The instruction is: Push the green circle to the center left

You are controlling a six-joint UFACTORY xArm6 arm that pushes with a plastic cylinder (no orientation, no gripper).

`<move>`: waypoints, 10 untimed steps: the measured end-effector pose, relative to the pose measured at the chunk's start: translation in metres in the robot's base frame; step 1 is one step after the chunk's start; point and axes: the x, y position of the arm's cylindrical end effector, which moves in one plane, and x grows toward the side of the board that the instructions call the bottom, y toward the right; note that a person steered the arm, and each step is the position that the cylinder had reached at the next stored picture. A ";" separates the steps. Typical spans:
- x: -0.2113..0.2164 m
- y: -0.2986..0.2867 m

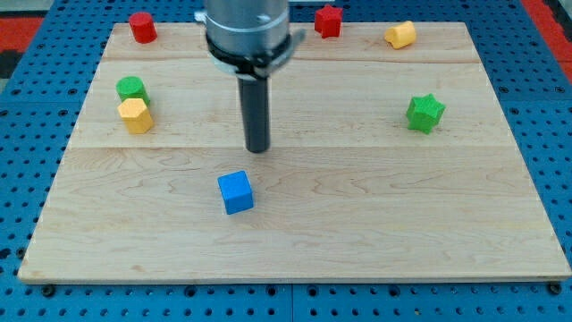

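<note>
Seven blocks sat on the wooden board (295, 259) at this moment, and the one that mattered was already far over on the view's left. The green circle (131, 88) stood close to the left edge, somewhat above the board's mid-height, with a yellow hexagonal block (136, 115) touching it, or as good as touching, just below. Up at the top left, well clear of that pair, was a red cylinder-like block (142, 27).

Moving rightwards, a blue cube (236, 192) lay below the middle, and just above it and slightly right the rod came down to the table. The tip (257, 149) rested on bare wood near the board's centre, touching no block, well apart from the green circle and nearer the blue cube. The tool had no jaws to open or close; it was a plain rod, and it was pressing on nothing.

Further right, a red star-like block (328, 21) sat at the top edge, a second yellow block (401, 35) at the top right, and a green star (425, 114) out on the right side.

By the look of it, the job was nearly or wholly done: the green circle sat in the centre-left region, perhaps a touch high. What was left, if anything, seemed to be a small nudge towards the view's bottom, though the yellow neighbour stood in that path.
</note>
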 end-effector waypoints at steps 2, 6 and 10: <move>-0.054 -0.068; -0.083 -0.134; -0.056 -0.141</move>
